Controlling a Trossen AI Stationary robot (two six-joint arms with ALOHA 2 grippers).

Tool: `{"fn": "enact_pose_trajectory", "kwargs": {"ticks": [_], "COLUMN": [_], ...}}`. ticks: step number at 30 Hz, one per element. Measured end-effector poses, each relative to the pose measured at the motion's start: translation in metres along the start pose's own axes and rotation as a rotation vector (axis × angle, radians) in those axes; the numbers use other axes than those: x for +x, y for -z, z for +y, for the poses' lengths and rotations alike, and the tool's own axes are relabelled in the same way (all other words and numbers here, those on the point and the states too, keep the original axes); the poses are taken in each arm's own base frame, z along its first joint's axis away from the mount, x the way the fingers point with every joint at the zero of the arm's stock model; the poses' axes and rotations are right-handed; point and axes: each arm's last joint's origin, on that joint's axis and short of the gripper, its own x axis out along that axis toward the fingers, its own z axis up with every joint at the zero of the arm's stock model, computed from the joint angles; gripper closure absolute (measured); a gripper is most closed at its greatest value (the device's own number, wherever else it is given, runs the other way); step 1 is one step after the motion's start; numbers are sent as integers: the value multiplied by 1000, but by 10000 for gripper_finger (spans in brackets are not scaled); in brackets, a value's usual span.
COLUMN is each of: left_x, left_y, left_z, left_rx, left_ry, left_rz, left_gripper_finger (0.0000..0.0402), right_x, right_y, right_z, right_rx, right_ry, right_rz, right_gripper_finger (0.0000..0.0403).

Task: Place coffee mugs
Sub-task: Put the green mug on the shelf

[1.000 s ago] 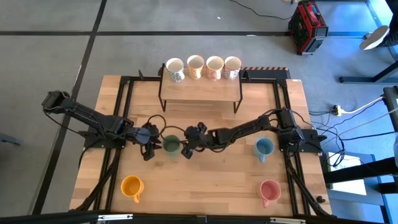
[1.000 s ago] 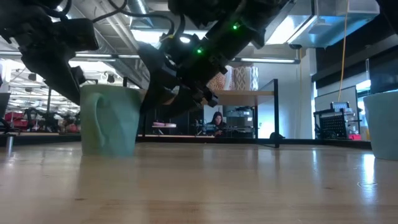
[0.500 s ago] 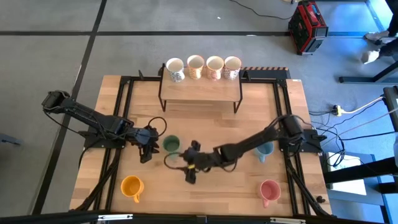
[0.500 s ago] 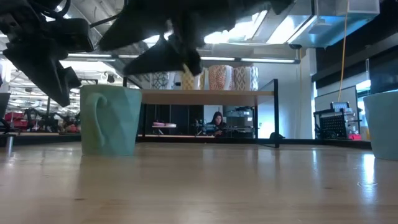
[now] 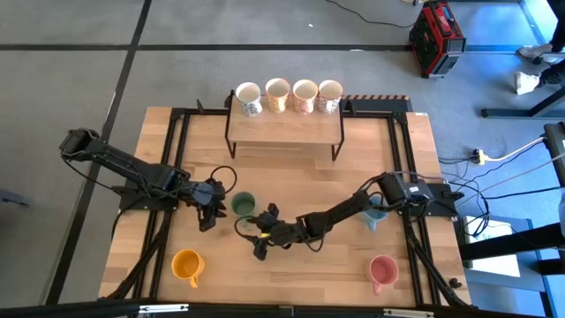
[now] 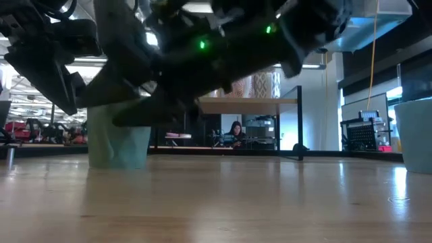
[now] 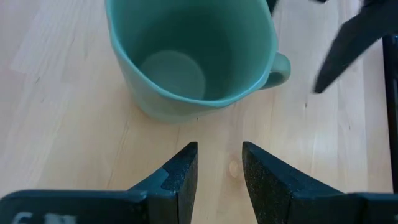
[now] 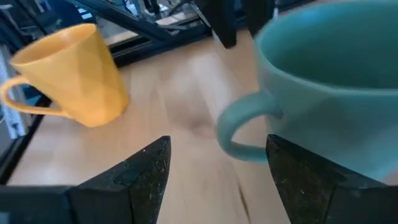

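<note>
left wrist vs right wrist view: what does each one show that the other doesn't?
Left wrist only: the green mug's empty inside, seen from above, with the left gripper open just short of it. Right wrist only: the orange mug standing farther off, with the right gripper open beside the green mug's handle. Both: the green mug, its handle and the wooden table.

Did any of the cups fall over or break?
No, nothing stands out. The green mug stands upright and whole between the left tool and the right tool. The orange mug, blue mug and pink mug are upright too, and four pale mugs sit in a neat row on the shelf.
</note>
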Motion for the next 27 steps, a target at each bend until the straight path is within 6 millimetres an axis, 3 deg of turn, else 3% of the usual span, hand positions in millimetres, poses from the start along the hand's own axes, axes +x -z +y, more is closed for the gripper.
{"fn": "enact_pose_trajectory", "kwargs": {"ticks": [5,27], "left_x": [0,0], "left_y": [0,-2], "left_z": [0,0], "left_rx": [3,38], "left_ry": [0,-15], "left_rz": [0,-31], "left_gripper_finger": [282,282], "right_x": [10,22], "right_y": [11,-10], "right_z": [-9,-17], "right_rx": [14,-99], "right_ry": [-7,-43], "right_rz": [-34,-132], "right_gripper_finger": [150,150]}}
